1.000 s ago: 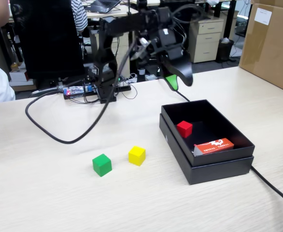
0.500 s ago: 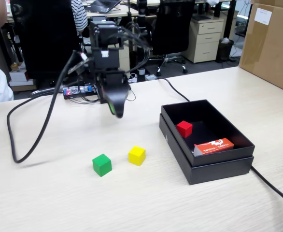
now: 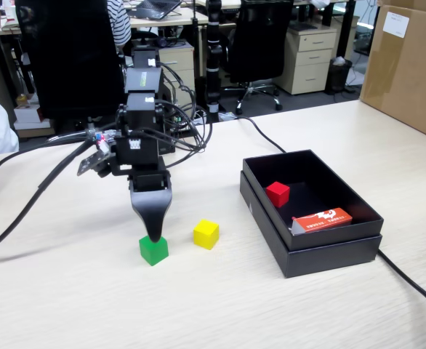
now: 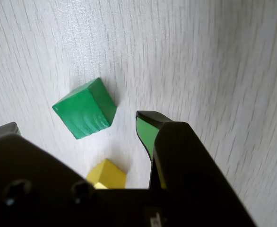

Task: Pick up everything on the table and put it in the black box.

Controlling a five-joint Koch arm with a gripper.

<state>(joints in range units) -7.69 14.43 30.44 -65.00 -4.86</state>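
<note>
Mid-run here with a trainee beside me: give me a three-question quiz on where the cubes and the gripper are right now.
1. True or false: the red cube already lies inside the black box.
2. Which cube is the gripper directly above? A) yellow cube B) green cube C) red cube
3. Fill in: besides a cube, the box holds a flat orange-red ____ with white print.

Key
1. True. It sits near the box's back left corner in the fixed view.
2. B. In the wrist view the jaws are spread, one on either side of the green cube, not yet closed on it.
3. Packet.
</note>
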